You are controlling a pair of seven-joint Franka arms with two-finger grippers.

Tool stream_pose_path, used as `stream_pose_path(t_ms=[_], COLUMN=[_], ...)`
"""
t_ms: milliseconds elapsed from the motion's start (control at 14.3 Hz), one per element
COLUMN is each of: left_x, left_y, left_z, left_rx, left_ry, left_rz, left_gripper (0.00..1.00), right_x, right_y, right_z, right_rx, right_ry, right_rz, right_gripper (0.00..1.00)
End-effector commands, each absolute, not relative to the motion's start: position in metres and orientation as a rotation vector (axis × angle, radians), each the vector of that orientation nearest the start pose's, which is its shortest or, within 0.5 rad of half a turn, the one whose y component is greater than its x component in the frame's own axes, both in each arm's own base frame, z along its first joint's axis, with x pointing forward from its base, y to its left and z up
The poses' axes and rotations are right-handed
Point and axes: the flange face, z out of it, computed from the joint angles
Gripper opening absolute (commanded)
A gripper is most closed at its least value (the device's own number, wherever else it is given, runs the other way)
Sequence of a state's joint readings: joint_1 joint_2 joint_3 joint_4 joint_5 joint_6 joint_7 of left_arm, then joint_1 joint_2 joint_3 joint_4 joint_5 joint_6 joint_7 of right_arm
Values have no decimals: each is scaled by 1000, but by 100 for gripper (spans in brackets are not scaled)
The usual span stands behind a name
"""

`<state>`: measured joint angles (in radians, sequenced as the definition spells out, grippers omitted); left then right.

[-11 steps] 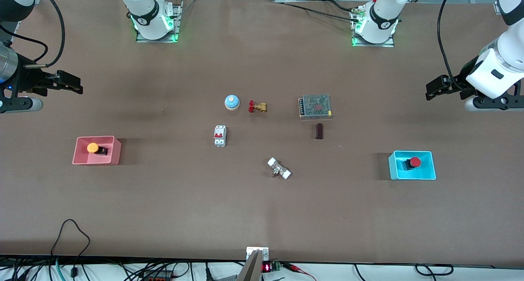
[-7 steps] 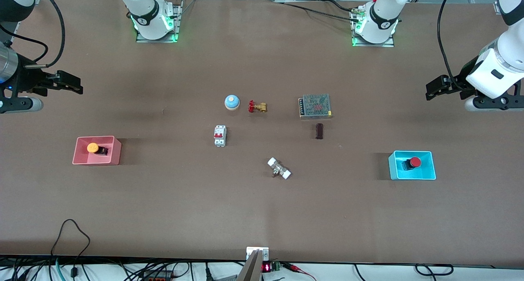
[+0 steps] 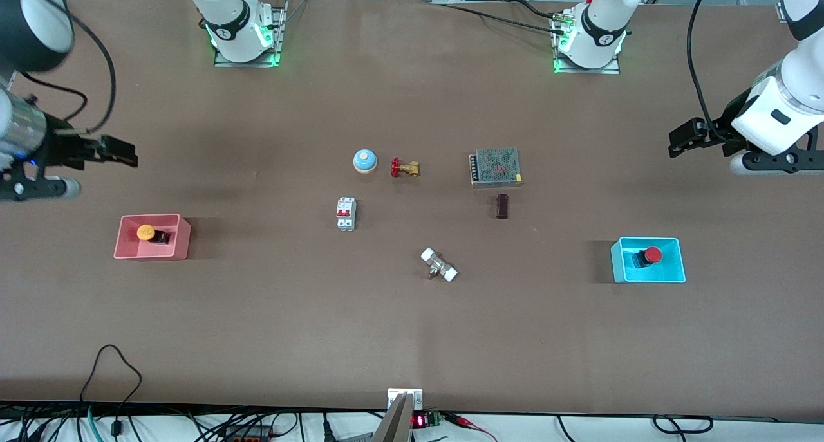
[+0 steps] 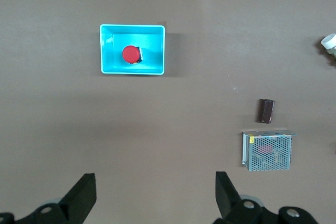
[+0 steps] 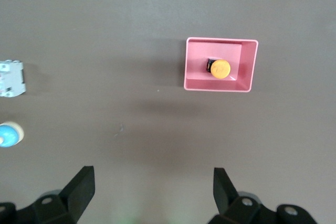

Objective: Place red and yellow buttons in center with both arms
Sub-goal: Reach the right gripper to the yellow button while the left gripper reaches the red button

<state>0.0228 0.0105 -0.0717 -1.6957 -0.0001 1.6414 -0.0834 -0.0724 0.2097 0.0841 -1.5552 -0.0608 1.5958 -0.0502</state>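
Note:
The yellow button [image 3: 147,232] lies on its side in the pink bin [image 3: 180,241] toward the right arm's end of the table; it also shows in the right wrist view [image 5: 219,68]. The red button [image 3: 651,255] lies in the cyan bin [image 3: 669,274] toward the left arm's end; it also shows in the left wrist view [image 4: 131,54]. My right gripper [image 3: 122,152] is open and empty, high over bare table beside the pink bin. My left gripper [image 3: 681,139] is open and empty, high over bare table beside the cyan bin. The brown tabletop centre [image 3: 399,223] lies between the bins.
Around the centre stand a blue dome bell [image 3: 365,161], a brass valve with red handwheel [image 3: 404,168], a white circuit breaker [image 3: 346,213], a metal mesh power supply [image 3: 495,166], a small dark block [image 3: 502,206] and a white-ended fitting [image 3: 439,265].
My right arm has moved lower in the front view, toward the pink bin, with its gripper still open. The left arm has barely moved. Both buttons lie still.

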Motion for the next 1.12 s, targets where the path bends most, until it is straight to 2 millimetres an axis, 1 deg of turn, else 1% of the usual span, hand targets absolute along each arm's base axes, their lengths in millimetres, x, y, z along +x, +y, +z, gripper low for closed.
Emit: stream_pose_path(t_ms=[0,70,140,209,279,349,419,488,558,628,767,837,907,977,1047], left_x=[575,589,599,602,605,615,622,636,645,654,670,673,678,678,678], left_y=[-30,-28,-26,-22,-18,-14,-11,-2,8,10,14,16,22,32,32], left_z=[563,556,553,549,535,508,491,466,451,430,389,373,355,335,320], left_rx=[-3150,-3145,-3146,-3145,-3142,-3138,-3136,-3134,-3120,-3097,-3051,-3050,-3053,-3056,-3062], left_ry=[-43,-44,-42,-42,-49,-61,-73,-86,-95,-81,-41,-37,-40,-31,29], left_rz=[115,121,126,140,171,236,263,234,200,178,130,118,105,121,117], left_gripper=[100,100,100,100,100,100,100,100,100,100,100,100,100,100,100], right_x=[619,622,623,625,626,626,625,626,627,627,626,625,624,625,625], right_y=[-24,-29,-40,-44,-55,-61,-63,-70,-78,-84,-88,-88,-92,-96,-95], right_z=[448,429,412,400,387,372,361,350,344,334,310,302,292,289,284], right_rx=[-3282,-3298,-3295,-3288,-3291,-3293,-3291,-3292,-3291,-3287,-3271,-3269,-3266,-3266,-3264], right_ry=[-159,-164,-145,-134,-84,-33,-23,-5,17,32,43,36,25,26,19], right_rz=[258,237,223,201,173,154,139,116,89,73,34,10,-1,-21,-24], right_gripper=[100,100,100,100,100,100,100,100,100,100,100,100,100,100,100])
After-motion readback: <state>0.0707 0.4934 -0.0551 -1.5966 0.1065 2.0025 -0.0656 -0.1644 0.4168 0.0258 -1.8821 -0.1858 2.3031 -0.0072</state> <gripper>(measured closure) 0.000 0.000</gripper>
